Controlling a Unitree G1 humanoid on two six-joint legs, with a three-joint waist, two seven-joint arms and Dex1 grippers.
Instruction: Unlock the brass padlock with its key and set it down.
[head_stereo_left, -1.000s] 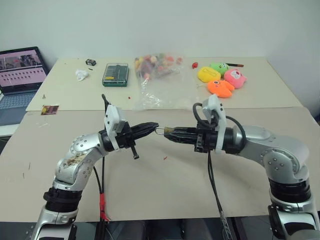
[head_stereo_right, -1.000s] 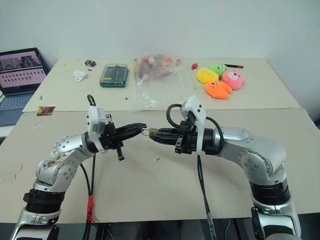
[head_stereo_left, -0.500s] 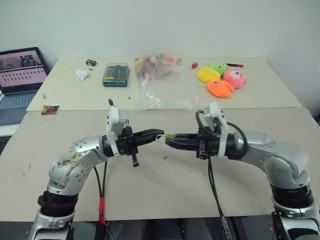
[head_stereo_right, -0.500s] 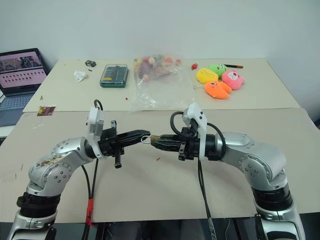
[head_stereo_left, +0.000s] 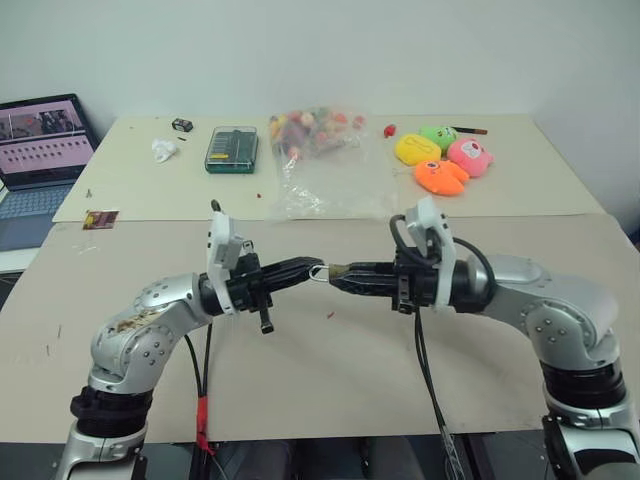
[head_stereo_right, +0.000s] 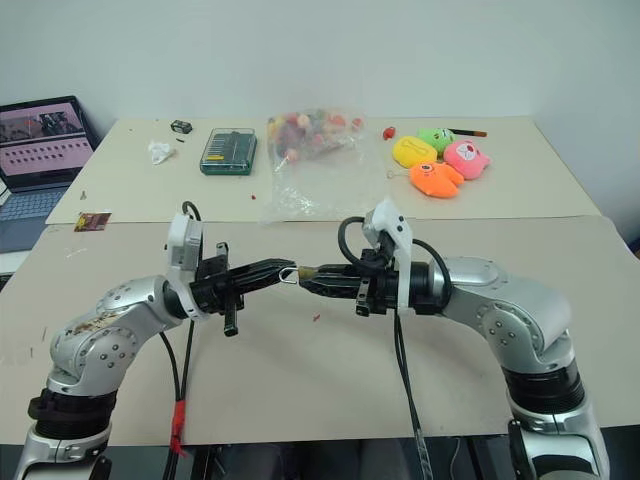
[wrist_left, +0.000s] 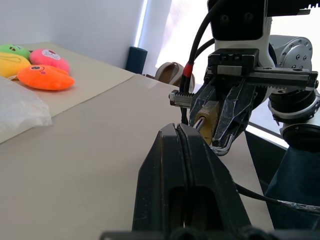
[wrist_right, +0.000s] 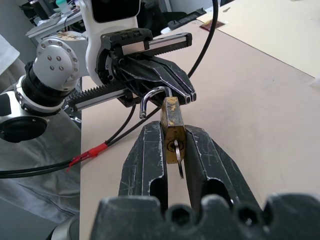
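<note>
My right gripper (head_stereo_left: 336, 272) is shut on the body of the brass padlock (wrist_right: 171, 126), held in the air over the middle of the table (head_stereo_left: 330, 370). The key (wrist_right: 177, 148) sits in the padlock's keyhole, and its thin ring hangs between my right fingers (wrist_right: 147, 160). The silvery shackle (wrist_right: 151, 94) curves out with one end free of the body. My left gripper (head_stereo_left: 317, 269) points at the right one, tip to tip, and is shut on nothing, beside that shackle. In the left wrist view the padlock (wrist_left: 206, 114) shows just past my closed left fingers (wrist_left: 170, 165).
At the back of the table lie a clear bag of small coloured items (head_stereo_left: 322, 165), a green bit case (head_stereo_left: 231, 148), several plush toys (head_stereo_left: 440, 160) and a crumpled white scrap (head_stereo_left: 163, 150). A laptop (head_stereo_left: 38, 150) stands at the far left. A red scrap (head_stereo_left: 330, 316) lies under the grippers.
My left wrist has rolled and drawn slightly back with its fingers shut beside the shackle. The right gripper has kept the padlock in place.
</note>
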